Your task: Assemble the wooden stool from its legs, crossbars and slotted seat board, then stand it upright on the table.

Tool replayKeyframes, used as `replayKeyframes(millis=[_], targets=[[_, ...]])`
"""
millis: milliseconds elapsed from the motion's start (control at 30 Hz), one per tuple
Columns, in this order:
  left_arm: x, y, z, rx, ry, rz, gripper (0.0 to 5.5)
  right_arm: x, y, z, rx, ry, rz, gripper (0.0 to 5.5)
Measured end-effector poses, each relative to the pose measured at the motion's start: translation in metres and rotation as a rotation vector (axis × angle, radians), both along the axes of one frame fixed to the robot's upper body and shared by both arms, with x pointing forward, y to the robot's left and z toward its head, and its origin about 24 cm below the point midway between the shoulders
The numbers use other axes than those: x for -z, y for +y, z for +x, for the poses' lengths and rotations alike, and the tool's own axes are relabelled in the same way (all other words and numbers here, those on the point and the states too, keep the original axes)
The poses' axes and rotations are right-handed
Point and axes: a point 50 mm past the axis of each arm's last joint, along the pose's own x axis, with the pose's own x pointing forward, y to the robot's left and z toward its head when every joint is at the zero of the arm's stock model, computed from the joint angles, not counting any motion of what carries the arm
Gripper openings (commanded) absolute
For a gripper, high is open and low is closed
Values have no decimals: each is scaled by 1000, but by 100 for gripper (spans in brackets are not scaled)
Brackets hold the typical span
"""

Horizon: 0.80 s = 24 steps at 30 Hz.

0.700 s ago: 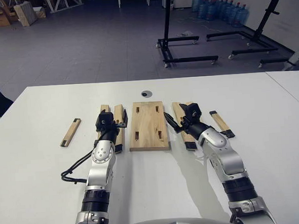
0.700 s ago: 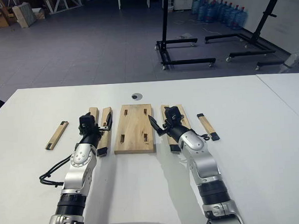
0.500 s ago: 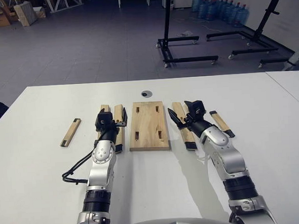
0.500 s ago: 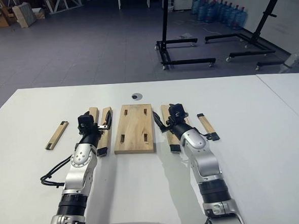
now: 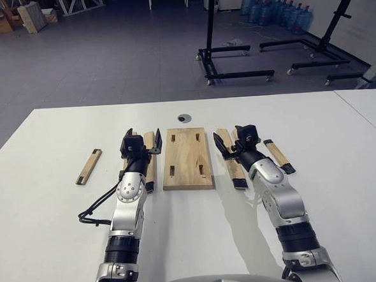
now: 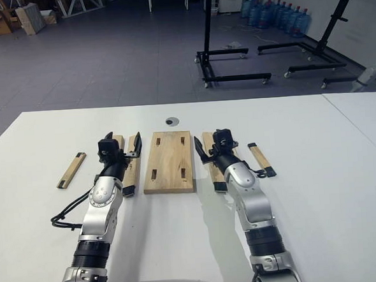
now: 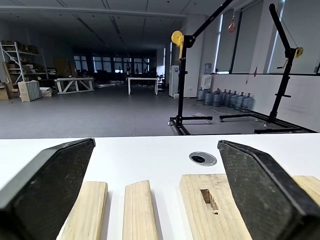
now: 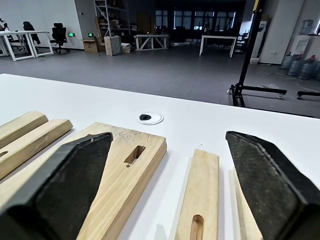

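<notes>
Fingers (image 7: 47,175) of the left gripper (image 5: 142,132) are spread wide and empty over the left legs (image 5: 151,169). The right gripper (image 5: 226,138) is likewise spread and empty above the right legs (image 5: 233,170). The seat board (image 5: 187,157) lies flat between them on the white table (image 5: 46,220), a crossbar (image 5: 89,166) lying further out on each side. Behind are a grey floor, black wheeled frames (image 5: 233,52) and water bottles (image 5: 276,11). Both arms stretch forward, low.

From the head we look forward and down over the surface (image 5: 315,127); both wrist cameras skim it closely, sharing the seat board (image 8: 125,172).
</notes>
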Motion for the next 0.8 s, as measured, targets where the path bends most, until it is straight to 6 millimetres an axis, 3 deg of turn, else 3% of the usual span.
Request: replayKeyframes(millis=[200,367,800], targets=[[-5,14,5,-5,20,0,453,-9,1,-8,39,-55,51,417],[-27,5,6,40,-36,12,453,-21,-12,-19,57,-73,57,417],[-24,0,1,48,1,2,453,-24,-32,-15,144,-62,47,417]])
